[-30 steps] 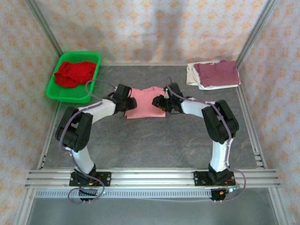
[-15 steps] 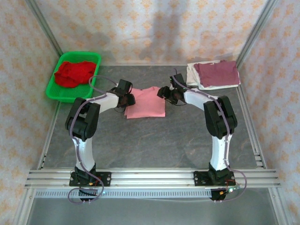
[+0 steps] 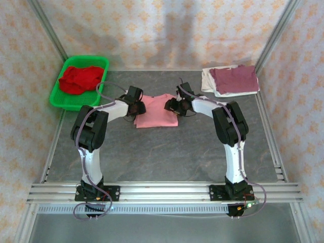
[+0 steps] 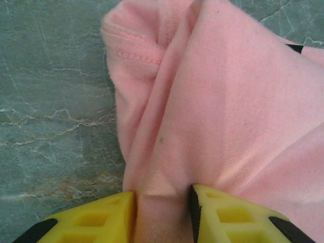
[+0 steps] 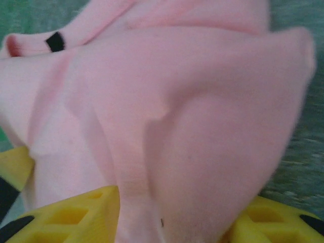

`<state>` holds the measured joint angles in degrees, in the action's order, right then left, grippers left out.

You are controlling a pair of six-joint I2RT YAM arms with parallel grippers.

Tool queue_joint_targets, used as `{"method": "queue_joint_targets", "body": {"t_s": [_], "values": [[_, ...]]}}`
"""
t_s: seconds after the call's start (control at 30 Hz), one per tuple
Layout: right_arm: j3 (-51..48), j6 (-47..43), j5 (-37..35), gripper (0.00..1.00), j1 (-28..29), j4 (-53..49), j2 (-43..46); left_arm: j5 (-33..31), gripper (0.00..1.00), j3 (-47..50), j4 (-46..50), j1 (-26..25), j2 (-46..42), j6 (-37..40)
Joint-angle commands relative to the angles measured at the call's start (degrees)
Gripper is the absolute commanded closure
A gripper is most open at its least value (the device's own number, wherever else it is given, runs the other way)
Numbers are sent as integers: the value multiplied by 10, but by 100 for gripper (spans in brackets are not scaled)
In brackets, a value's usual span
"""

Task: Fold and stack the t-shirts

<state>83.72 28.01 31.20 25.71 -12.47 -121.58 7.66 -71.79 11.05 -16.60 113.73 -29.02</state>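
A salmon-pink t-shirt (image 3: 158,112) lies folded in the middle of the table. My left gripper (image 3: 137,107) is at its left edge, and in the left wrist view it (image 4: 163,195) is shut on a narrow fold of the pink cloth (image 4: 223,101). My right gripper (image 3: 171,105) is at the shirt's back right corner. In the right wrist view its yellow fingers are still apart around a thick bunch of the pink shirt (image 5: 202,111). A maroon t-shirt (image 3: 235,78) lies folded on an off-white one (image 3: 207,81) at the back right. A red t-shirt (image 3: 79,79) is crumpled in the basket.
The green mesh basket (image 3: 58,96) stands at the back left, near the left arm's elbow. Patterned walls and metal posts close in the back and sides. The grey table (image 3: 162,152) is bare between the pink shirt and the arm bases.
The left arm has drawn in and its gripper has narrowed on the shirt's left edge. The right gripper swung toward the back, then came back onto the shirt's right corner.
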Motion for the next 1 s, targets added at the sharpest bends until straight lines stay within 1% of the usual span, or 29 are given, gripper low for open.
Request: {"method": "queue_joint_targets", "body": {"t_s": [0.0, 0.1, 0.2, 0.27, 0.33, 0.4, 0.47, 0.53, 0.63, 0.7, 0.77, 0.83, 0.9, 0.97], "values": [[28, -2, 11, 52, 24, -5, -25, 10, 66, 16, 6, 2, 13, -2], [41, 5, 13, 59, 28, -2, -43, 9, 66, 20, 3, 3, 9, -3], [39, 19, 17, 67, 28, 25, -53, 10, 66, 21, -2, 3, 3, -1], [46, 23, 8, 79, 28, 23, -62, 8, 65, 18, 1, 6, -3, -1], [52, 25, -8, 85, 25, 18, -64, 7, 61, 16, 2, 8, -16, -1], [58, 25, -17, 100, 16, 12, -65, 1, 55, 11, 14, 11, -39, -5], [60, 22, -20, 100, 2, 9, -61, -14, 50, 16, 24, 12, -87, -9], [73, 5, -22, 100, -13, -14, -60, -35, 47, 34, 29, 12, -142, -13], [111, -50, -26, 100, -41, -81, -55, -92, 40, 90, 27, 10, -259, -53], [135, -89, -31, 100, -58, -116, -48, -115, 36, 126, 30, 9, -326, -68], [174, -133, -39, 100, -75, -164, -45, -118, 31, 163, 27, 6, -386, -70], [227, -179, -53, 100, -91, -220, -51, -113, 29, 185, 35, 1, -427, -67], [286, -221, -72, 100, -108, -276, -58, -104, 28, 197, 44, -8, -457, -52], [348, -257, -80, 100, -130, -321, -70, -86, 28, 203, 51, -24, -473, -22]]}}
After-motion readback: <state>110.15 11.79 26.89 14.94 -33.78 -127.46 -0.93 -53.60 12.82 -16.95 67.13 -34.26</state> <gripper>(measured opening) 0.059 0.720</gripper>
